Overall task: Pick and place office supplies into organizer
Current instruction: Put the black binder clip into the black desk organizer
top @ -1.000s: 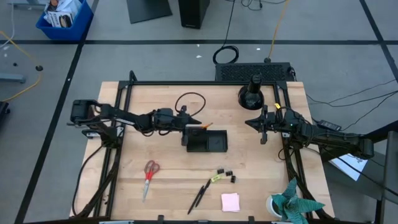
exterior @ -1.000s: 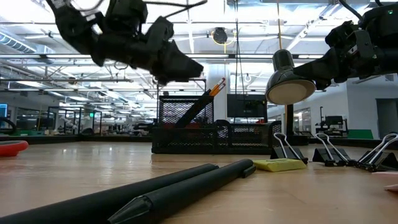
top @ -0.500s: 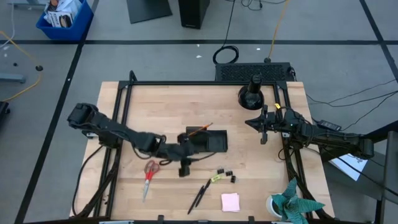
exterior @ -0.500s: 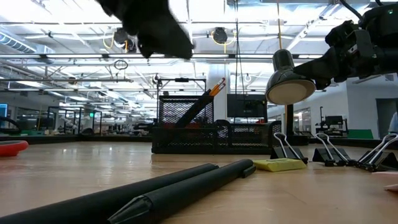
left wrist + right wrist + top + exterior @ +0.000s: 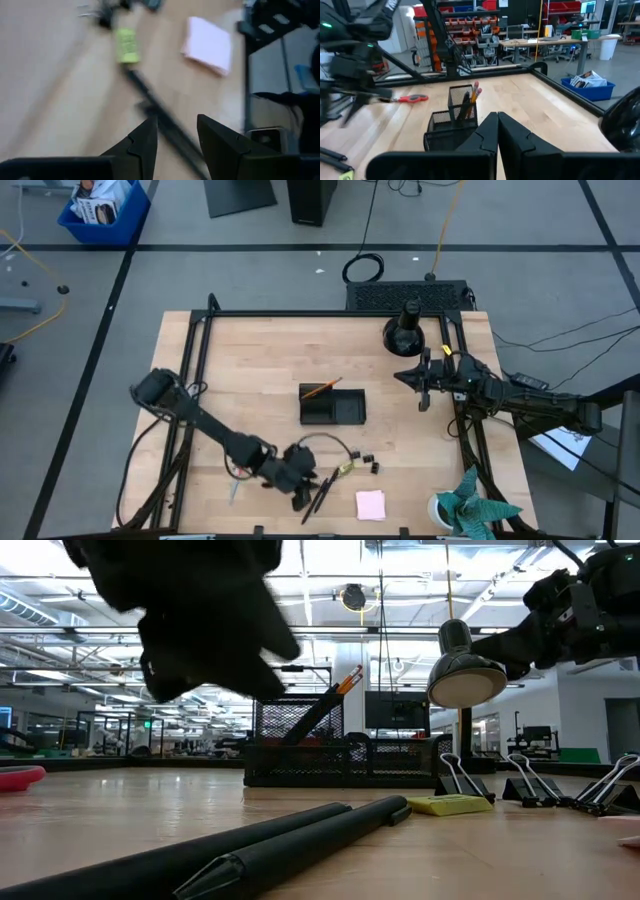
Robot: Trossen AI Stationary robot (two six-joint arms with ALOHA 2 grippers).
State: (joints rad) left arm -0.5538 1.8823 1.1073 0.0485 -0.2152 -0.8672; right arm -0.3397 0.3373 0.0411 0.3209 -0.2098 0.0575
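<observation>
Left pincer (image 5: 301, 496) low over the near edge of the counter (image 5: 250, 350), fingers (image 5: 145, 142) apart with a gap between them, nothing held. It sits right beside the two black pens (image 5: 322, 492), which lie side by side at a slant; wrist view shows the pens running under and past the fingertips. Looks like the step is lining up a grab on a pen.

To do it well: turn the pincer so the fingers cross the pen, not run along it, centre over one barrel only, then drop until the tips nearly touch the wood before closing. The pens touch each other, so taking both or rolling one away is the risk.

Just beyond the pens: yellow item (image 5: 346, 467), then binder clips (image 5: 366, 461). Pink sticky pad (image 5: 371, 504) near, toward the plant cup. Scissors (image 5: 234, 483) are mostly hidden by the left arm.

Organizer (image 5: 333, 406) mid-counter, well apart from the pens, orange pencils (image 5: 322, 388) already standing in its tall part; low tray part looks empty.

Right pincer (image 5: 424, 392) waits at the right side, raised, fingers together, empty.
</observation>
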